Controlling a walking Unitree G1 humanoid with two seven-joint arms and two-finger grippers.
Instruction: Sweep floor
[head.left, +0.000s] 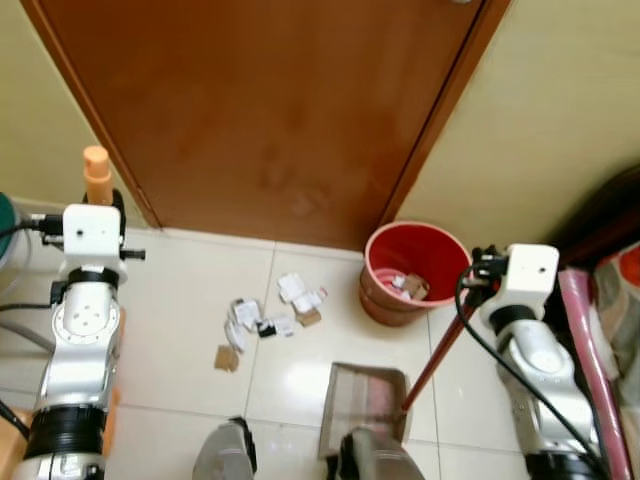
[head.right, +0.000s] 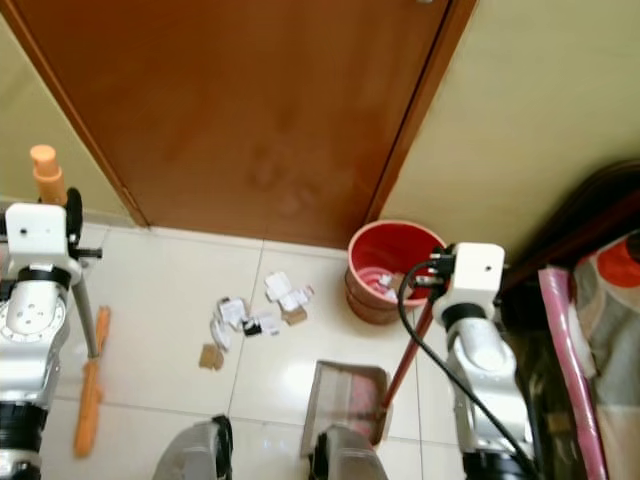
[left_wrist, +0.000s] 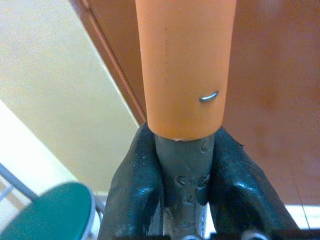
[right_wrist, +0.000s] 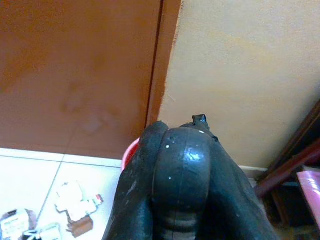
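Observation:
Scraps of paper and cardboard (head.left: 265, 320) lie scattered on the white tile floor before the door. My left gripper (left_wrist: 182, 150) is shut on the broom's grey shaft (left_wrist: 184, 175), just under its orange cap (head.left: 96, 172); the orange broom head (head.right: 90, 400) rests on the floor at my left. My right gripper (head.left: 480, 272) is shut on the top of the dustpan's dark red handle (head.left: 435, 355). The handle slants down to the metal dustpan (head.left: 365, 400), which sits on the tiles near my feet. In the right wrist view the fingers (right_wrist: 135, 185) wrap the handle's black end.
A red bin (head.left: 375, 285) with some scraps inside stands by the door frame, right of the litter. A closed brown door (head.left: 280, 100) and yellow walls close off the far side. A green stool (left_wrist: 55, 212) is at my left, a pink roll (head.left: 590, 350) and dark furniture at my right.

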